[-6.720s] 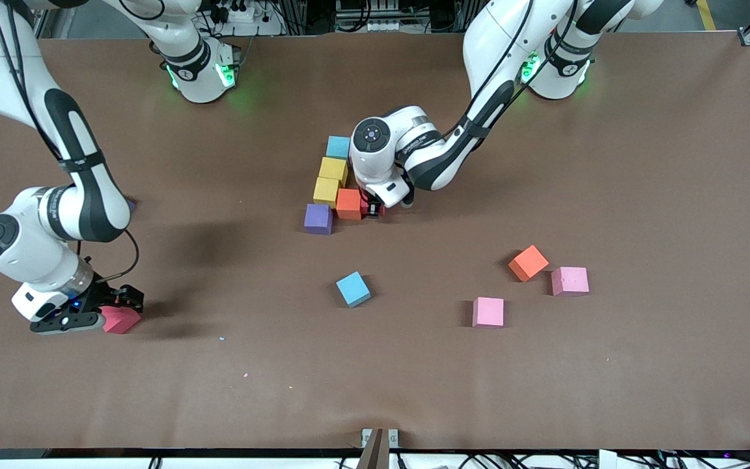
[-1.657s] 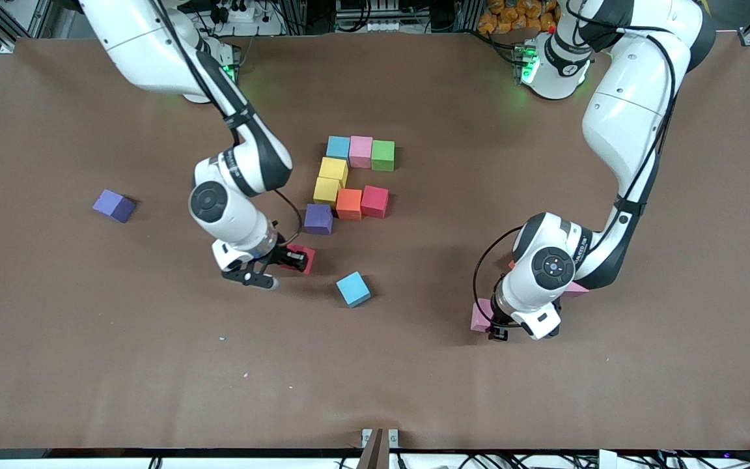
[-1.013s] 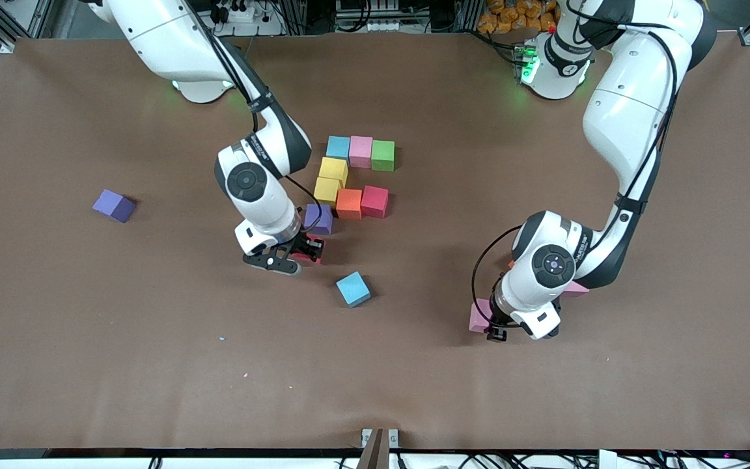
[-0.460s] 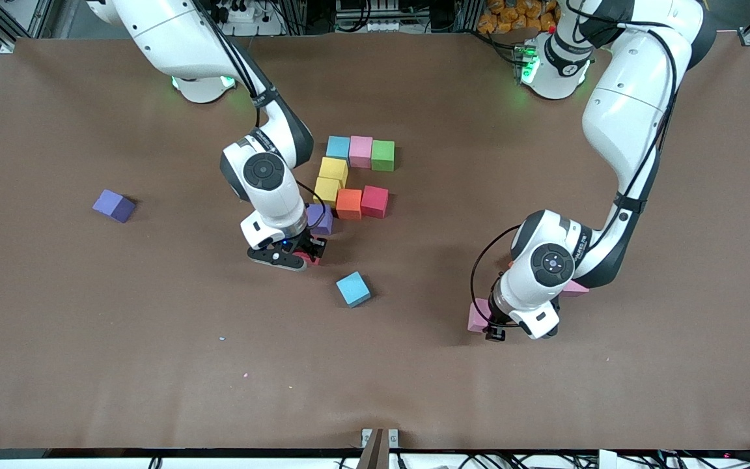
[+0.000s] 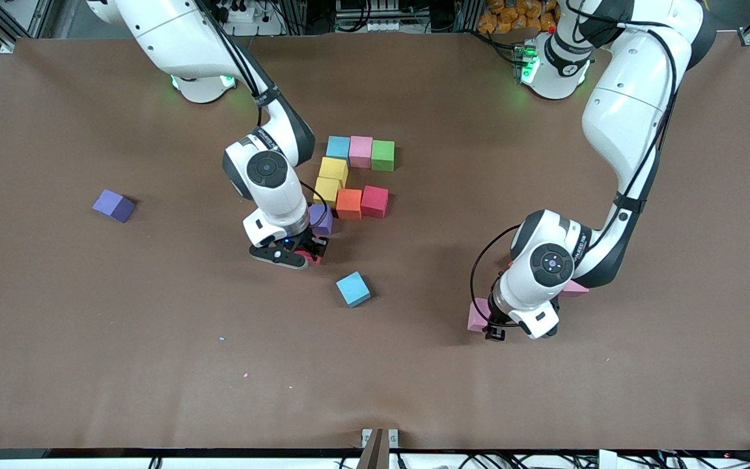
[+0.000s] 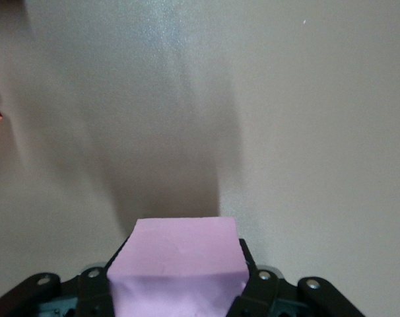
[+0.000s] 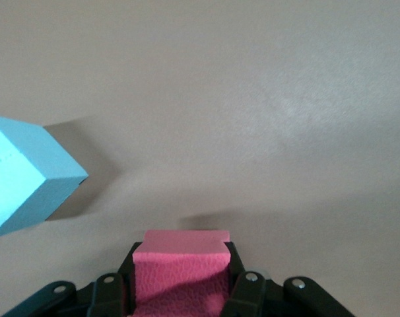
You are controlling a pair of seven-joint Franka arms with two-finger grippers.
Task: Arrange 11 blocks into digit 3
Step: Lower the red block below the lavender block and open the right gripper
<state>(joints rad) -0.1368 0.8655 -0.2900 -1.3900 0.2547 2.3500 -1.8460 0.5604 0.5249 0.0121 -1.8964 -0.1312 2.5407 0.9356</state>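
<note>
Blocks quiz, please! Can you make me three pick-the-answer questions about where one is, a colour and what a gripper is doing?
1. Where is the loose purple block?
A. toward the right arm's end
B. on the green block
C. in the left gripper

2. What colour block does the right gripper hold?
A. yellow
B. red
C. green

3. The left gripper is:
A. open over bare table
B. shut on a pink block
C. shut on an orange block

Answers: 1 A, it lies alone at that end. 2 B, red block sits between its fingers. 3 B, pink block fills its grip.
</note>
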